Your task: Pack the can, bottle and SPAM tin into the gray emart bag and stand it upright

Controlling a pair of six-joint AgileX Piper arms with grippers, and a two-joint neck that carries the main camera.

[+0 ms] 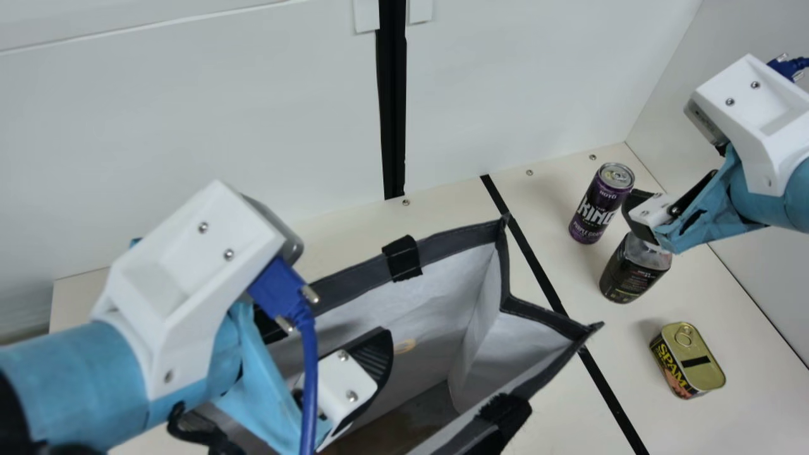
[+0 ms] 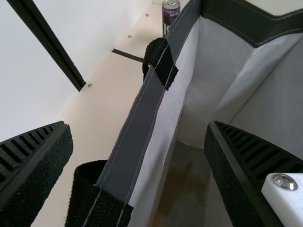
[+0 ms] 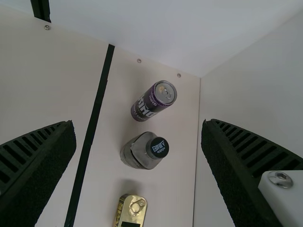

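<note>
In the main view my left gripper (image 1: 327, 332) stands open at the gray bag (image 1: 464, 243), one finger inside its mouth. In the left wrist view the open left gripper (image 2: 139, 142) straddles the rim of the bag (image 2: 135, 125) without clamping it. My right gripper (image 1: 639, 212) is over the bottle (image 1: 631, 275), beside the purple can (image 1: 597, 208); the SPAM tin (image 1: 689, 363) lies nearer. The right wrist view has the right gripper (image 3: 138, 139) wide open, the upright bottle (image 3: 137, 153), can (image 3: 151, 100) and tin (image 3: 131, 210) between and beyond its fingers. The bag stands with its mouth open.
A black strip (image 1: 537, 272) on the table (image 1: 562, 379) runs between the bag and the three items. White walls (image 1: 253, 120) rise behind and at the right. Black handle straps (image 1: 402, 258) sit on the bag's rim.
</note>
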